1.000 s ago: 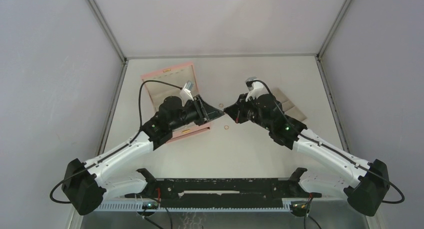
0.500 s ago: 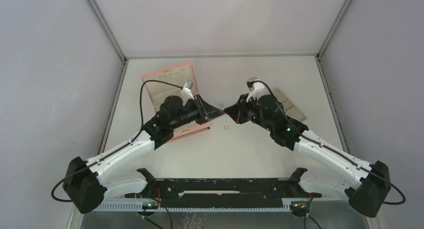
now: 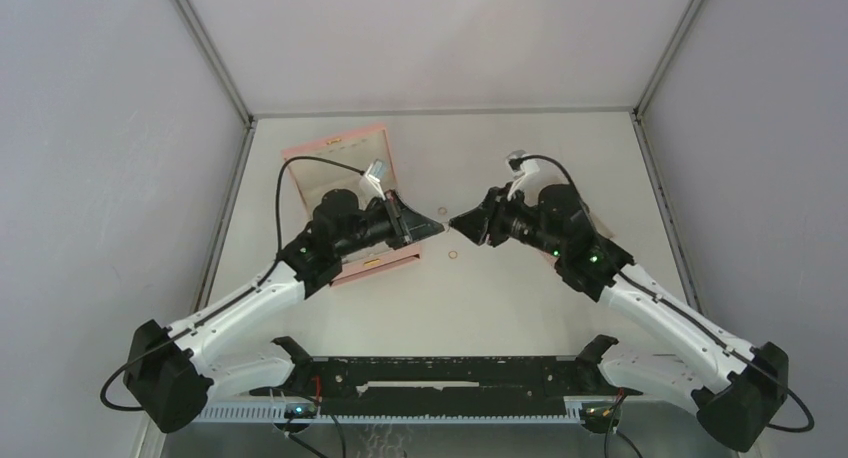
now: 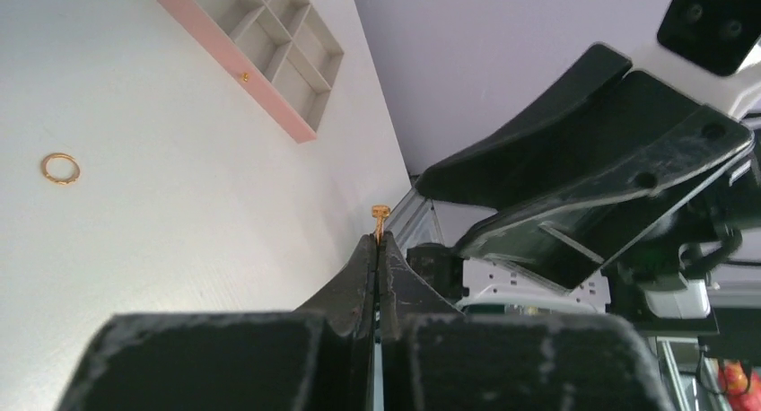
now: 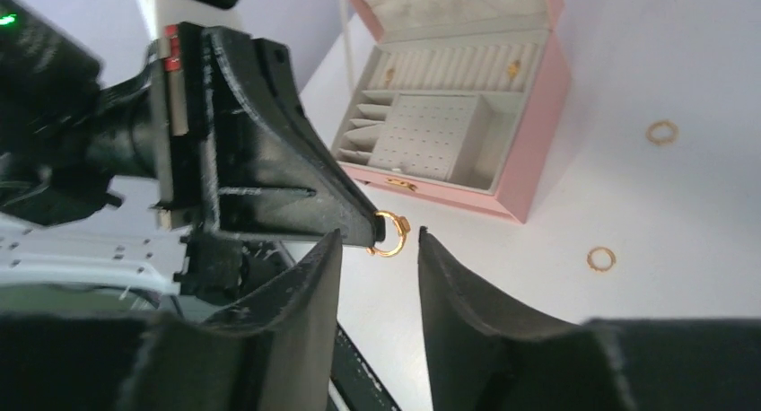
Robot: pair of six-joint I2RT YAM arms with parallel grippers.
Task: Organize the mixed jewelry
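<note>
Jewelry [image 3: 453, 253] is spread over three spots; I log the scene item by item.

1. Desk [image 3: 520, 148]: white, carries everything.
2. Pink box [image 5: 543, 115]: lid up, on the left-arm side, partly under that arm in the top view. The slotted row inside shows two small gold specks, too small to ID.
3. Compartmented tray [image 4: 269, 43]: pink side wall, pale cells, on the right-arm side. The right arm covers most of it from above.
4. Left claw [image 4: 377, 240]: fingers pressed together, pinching the held ring [image 5: 390, 233] at the very tips. It is above the desk, approx. centre of the work area.
5. Right claw [image 5: 379, 235]: tip-to-tip w/ the left claw, fingers parted to a narrow gap, one on each side of the held ring. Contact w/ that ring: I cannot tell.
6. Loose rings: far ring [image 3: 442, 210] and near ring [image 3: 453, 253] lie flat on the desk, just behind and just in front of the claw tips. They are apart from each other and outside both box and tray.
</note>
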